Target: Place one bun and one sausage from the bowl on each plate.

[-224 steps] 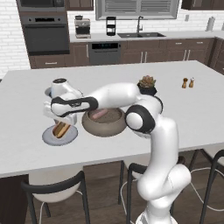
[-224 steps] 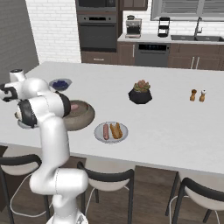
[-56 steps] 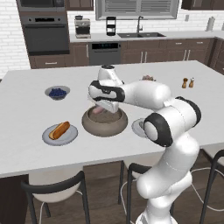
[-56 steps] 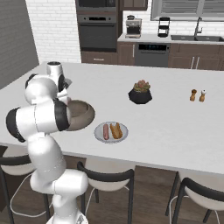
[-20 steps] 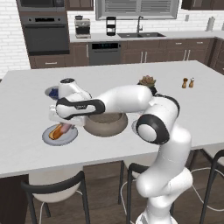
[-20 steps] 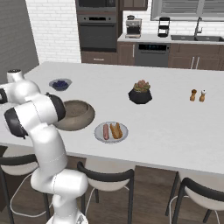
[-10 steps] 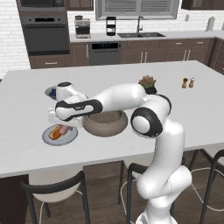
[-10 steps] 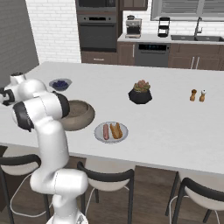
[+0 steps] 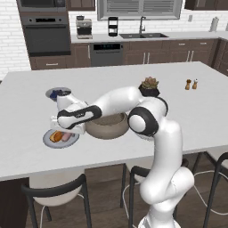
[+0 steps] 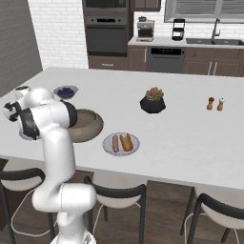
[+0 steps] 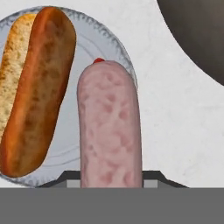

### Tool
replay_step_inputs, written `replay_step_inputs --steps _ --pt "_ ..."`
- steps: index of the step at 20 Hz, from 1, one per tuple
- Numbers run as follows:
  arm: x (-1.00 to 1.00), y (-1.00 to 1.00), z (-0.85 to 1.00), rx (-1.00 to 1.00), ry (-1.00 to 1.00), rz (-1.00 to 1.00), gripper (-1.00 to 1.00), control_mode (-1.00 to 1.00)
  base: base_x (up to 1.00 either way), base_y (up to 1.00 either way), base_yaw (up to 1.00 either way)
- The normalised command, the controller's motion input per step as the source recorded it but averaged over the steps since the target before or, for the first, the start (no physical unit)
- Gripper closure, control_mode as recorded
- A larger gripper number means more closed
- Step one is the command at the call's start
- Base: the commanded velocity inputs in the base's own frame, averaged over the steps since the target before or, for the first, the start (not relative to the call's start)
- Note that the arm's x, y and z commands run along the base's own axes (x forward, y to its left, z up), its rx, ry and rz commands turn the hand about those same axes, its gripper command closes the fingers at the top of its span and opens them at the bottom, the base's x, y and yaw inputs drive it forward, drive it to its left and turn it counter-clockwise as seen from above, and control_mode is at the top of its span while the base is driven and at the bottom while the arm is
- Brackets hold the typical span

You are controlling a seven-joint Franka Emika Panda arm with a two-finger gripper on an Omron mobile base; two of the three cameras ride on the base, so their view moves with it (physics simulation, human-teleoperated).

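Pretty close to finished, as far as can be judged. In the right base view, one plate (image 10: 107, 147) at about 5 o'clock from the bowl (image 10: 93, 127) is already loaded with a bun (image 10: 127, 142) and a sausage (image 10: 115, 143) side by side, so that one can be counted as done.

The second plate (image 9: 47, 140) sits at roughly 8 o'clock from the bowl (image 9: 107, 130) in the left base view, with the gripper (image 9: 65, 129) held low right over it. In the hand view, a bun (image 11: 37, 87) is already lying on that plate (image 11: 111, 57), and a pink sausage (image 11: 109, 133) is gripped narrowly by its near end, pointing toward 12 o'clock. It's hanging over the plate's 3 o'clock side, just beside the bun. Whether the sausage is touching the plate yet can't be told from these views.

So what's left looks tiny: the sausage gets let go onto the plate next to the bun, and the arm gets pulled away. The bowl's inside can be seen well enough to say nothing's still in there.
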Motion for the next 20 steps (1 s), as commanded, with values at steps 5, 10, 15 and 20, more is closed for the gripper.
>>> replay_step_inputs --steps 5,10,15,20 --pt "0.36 0.01 -0.15 0.00 0.00 -0.03 1.00 -1.00 0.00 0.00 0.00" --pt "0.23 0.09 -0.16 0.00 0.00 -0.03 1.00 -1.00 0.00 0.00 0.00" --pt "0.00 0.33 -0.13 -0.02 0.00 0.00 1.00 -1.00 0.00 0.00 0.00" --pt "0.07 0.02 -0.18 -0.01 0.00 0.00 1.00 -1.00 0.00 0.00 0.00"
